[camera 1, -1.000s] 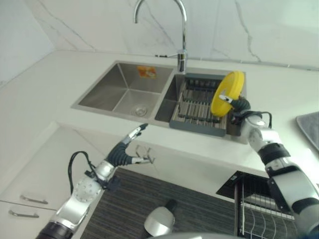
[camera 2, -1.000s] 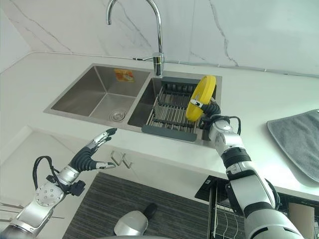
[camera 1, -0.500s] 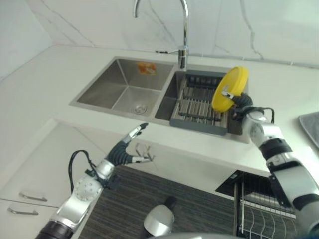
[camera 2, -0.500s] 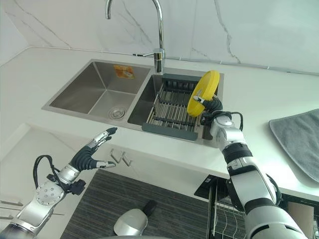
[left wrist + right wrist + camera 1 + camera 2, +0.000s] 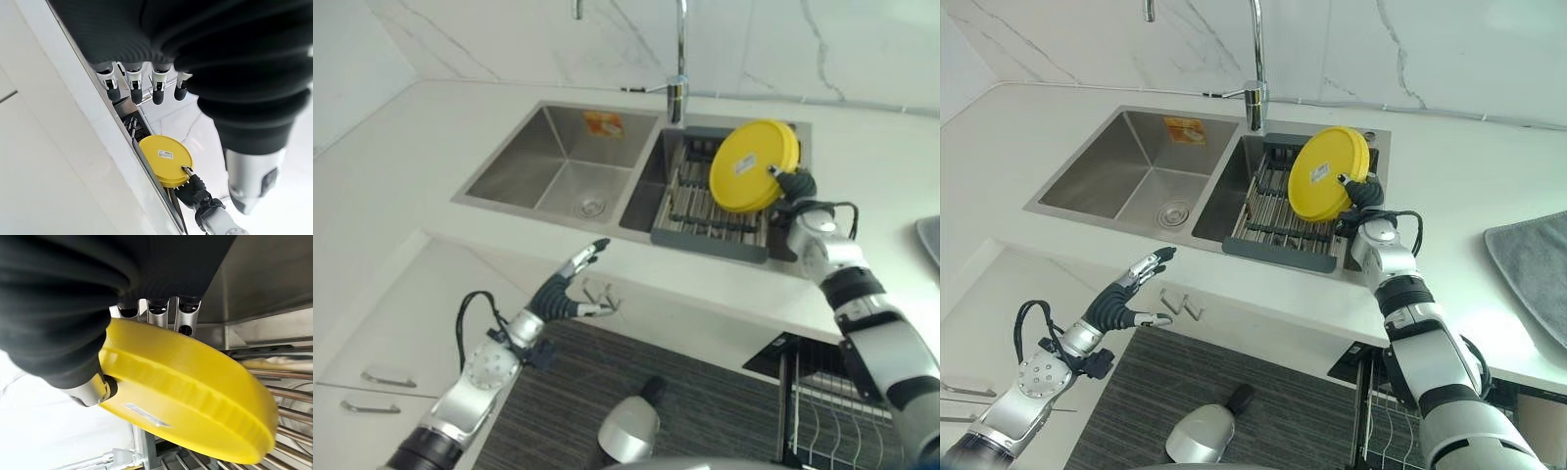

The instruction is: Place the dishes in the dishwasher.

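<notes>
The right hand (image 5: 1363, 196), fingers pinching the yellow plate (image 5: 1326, 174) above the sink rack (image 5: 1283, 230), should carry it steadily to the dishwasher, left hand (image 5: 1126, 302) hanging open

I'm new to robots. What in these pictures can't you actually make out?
- The drying rack in the sink: its right part is hidden behind the yellow plate held by the right hand.
- The label on the plate: too small to read.
- The tap: its top is cut off by the upper edge.
- The dishwasher rack: cut off at the lower right corner.
- The left hand hangs open before the cupboards.
</notes>
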Robot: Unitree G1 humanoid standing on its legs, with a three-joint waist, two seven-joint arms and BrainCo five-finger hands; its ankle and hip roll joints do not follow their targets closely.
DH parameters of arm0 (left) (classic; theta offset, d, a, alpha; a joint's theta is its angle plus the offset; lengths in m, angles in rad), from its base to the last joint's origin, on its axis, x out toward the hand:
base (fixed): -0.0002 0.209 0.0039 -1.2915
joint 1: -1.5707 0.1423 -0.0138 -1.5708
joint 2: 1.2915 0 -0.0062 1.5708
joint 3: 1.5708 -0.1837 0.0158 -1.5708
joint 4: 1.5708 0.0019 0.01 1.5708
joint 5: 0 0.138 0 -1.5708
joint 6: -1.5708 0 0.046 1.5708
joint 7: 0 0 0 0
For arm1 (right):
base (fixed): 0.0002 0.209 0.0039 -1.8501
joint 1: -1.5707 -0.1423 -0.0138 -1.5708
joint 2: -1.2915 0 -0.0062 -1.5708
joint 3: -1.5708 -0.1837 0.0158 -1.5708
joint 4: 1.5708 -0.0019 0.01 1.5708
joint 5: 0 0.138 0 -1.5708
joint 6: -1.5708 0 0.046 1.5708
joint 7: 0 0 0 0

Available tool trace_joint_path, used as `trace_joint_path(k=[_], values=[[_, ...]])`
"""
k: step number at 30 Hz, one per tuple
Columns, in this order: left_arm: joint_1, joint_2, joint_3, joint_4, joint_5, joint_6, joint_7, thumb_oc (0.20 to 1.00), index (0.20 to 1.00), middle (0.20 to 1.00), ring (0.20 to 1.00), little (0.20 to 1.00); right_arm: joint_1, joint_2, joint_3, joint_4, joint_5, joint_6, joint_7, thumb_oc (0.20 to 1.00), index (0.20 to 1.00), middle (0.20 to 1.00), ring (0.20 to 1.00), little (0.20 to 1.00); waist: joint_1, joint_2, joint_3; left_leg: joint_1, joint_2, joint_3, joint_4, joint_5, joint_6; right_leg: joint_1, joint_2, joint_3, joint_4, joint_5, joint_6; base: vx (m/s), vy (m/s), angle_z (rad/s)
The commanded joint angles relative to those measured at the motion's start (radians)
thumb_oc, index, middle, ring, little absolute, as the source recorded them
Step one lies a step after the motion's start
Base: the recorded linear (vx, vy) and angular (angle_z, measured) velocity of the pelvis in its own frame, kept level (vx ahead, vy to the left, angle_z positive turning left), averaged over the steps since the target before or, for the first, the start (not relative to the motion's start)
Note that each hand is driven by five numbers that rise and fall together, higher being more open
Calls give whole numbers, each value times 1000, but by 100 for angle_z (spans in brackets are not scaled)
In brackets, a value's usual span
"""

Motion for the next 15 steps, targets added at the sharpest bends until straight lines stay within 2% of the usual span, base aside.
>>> trace_joint_path(k=[1,9,15], values=[[-48,15,-31,13,-61,-45,4,1000,1000,1000,1000,1000,-88,-65,35,-50,-26,-142,-13,200,200,200,200,200,24,-3,-32,36,-42,81,18,-79,120,-95,-29,104,218,-70,-27,0,0,0],[-64,1,-52,2,-53,-39,21,1000,1000,1000,1000,1000,-39,-28,-17,-144,163,-246,-6,200,200,200,200,200,2,-3,-32,45,-31,117,14,-88,120,-96,-33,106,209,-65,-20,-29,-22,-2],[-58,-14,-60,-7,-25,-32,42,1000,1000,1000,1000,1000,3,8,-57,-248,139,-339,-86,200,200,200,200,200,-19,-6,-47,63,-17,151,13,-100,118,-86,-30,110,197,-62,-19,-32,-57,-7]])
